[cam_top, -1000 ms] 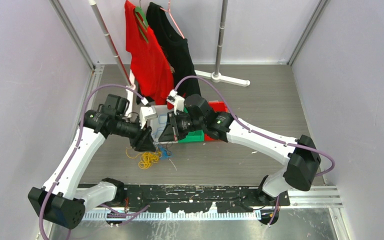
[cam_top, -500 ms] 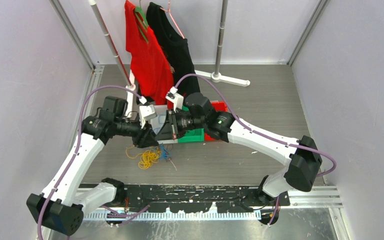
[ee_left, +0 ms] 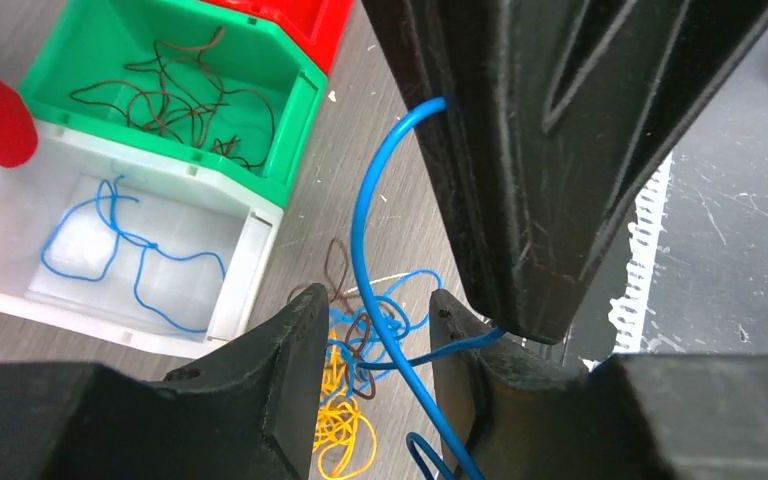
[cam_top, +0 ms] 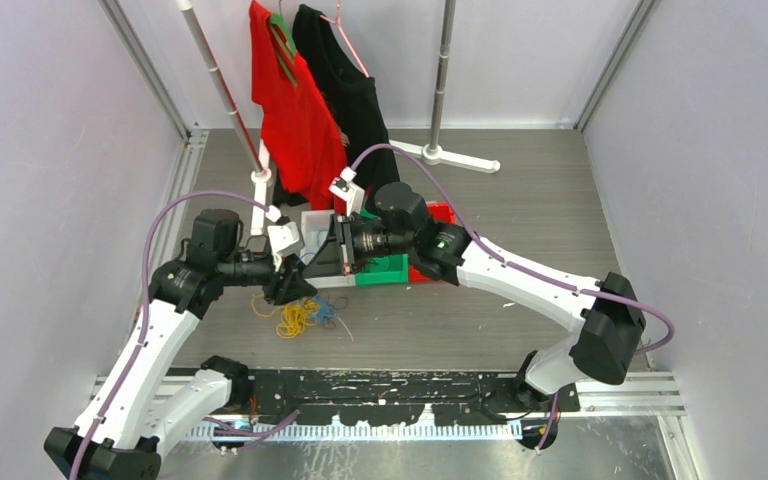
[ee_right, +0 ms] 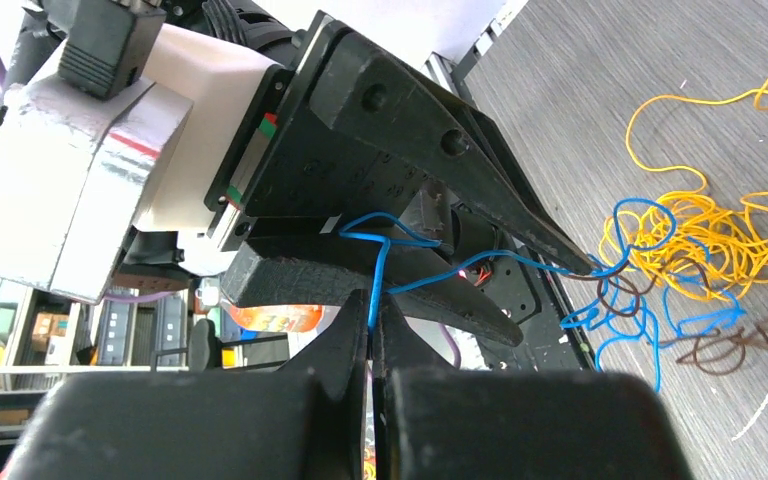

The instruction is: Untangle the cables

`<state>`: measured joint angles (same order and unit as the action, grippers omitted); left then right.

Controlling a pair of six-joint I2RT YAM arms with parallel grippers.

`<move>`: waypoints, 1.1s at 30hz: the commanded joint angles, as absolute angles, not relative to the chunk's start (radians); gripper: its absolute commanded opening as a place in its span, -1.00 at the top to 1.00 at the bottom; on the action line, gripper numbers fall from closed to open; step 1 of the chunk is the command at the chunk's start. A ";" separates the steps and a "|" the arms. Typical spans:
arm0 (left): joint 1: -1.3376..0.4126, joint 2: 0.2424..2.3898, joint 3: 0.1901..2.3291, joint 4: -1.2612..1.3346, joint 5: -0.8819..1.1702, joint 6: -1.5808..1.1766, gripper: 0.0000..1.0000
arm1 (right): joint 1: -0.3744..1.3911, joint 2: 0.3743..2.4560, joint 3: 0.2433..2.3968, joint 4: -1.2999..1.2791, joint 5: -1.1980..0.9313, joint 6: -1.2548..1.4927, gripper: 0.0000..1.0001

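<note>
My left gripper (cam_top: pixel 298 284) is still close beside my right gripper (cam_top: pixel 334 252), which stays clenched on one blue cable (ee_right: pixel 375 268). So I judge this cable is being drawn out of the bunch of cables (cam_top: pixel 301 315) lying on the counter (cam_top: pixel 520 220) near the bins. The top view hides the fingers; the left wrist view shows my left gripper released, the blue cable passing loose between its jaws, and also another blue one already in the white bin (ee_left: pixel 243 300) and brown ones in the green bin (ee_left: pixel 295 110).
</note>
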<state>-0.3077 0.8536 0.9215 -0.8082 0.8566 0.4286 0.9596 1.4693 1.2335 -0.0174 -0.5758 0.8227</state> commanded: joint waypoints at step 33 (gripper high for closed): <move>-0.311 0.850 1.111 -0.574 0.885 -0.189 1.00 | 0.964 1.121 0.890 0.243 -0.211 0.471 -0.48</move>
